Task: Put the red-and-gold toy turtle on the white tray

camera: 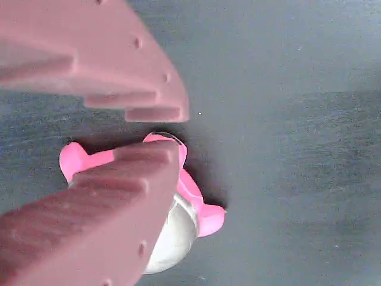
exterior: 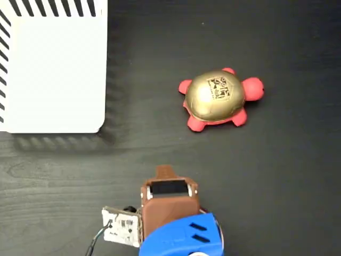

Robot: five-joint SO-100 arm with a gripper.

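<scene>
brown fingers of your gripper (camera: 172, 128) are standing parted in the wrist view, closing on nothing, with the red-and-gold toy turtle (camera: 178, 208) showing behind the lower one. you are looking at a task barely begun: in the fixed view the turtle (exterior: 218, 98) is sitting on the dark table (exterior: 277, 176) right of centre, well apart from the white tray (exterior: 56, 74) lying bare at upper left. grasp, carry and placement are all waiting.

In the wrist view the lower finger (camera: 89, 220) covers most of the red-and-gold toy turtle (camera: 196, 205); its shell mark is hidden. Both fingers run off the left edge, blurred. In the fixed view the white tray (exterior: 53, 74) is cut by the top and left edges, and the fingertips cannot be seen.
</scene>
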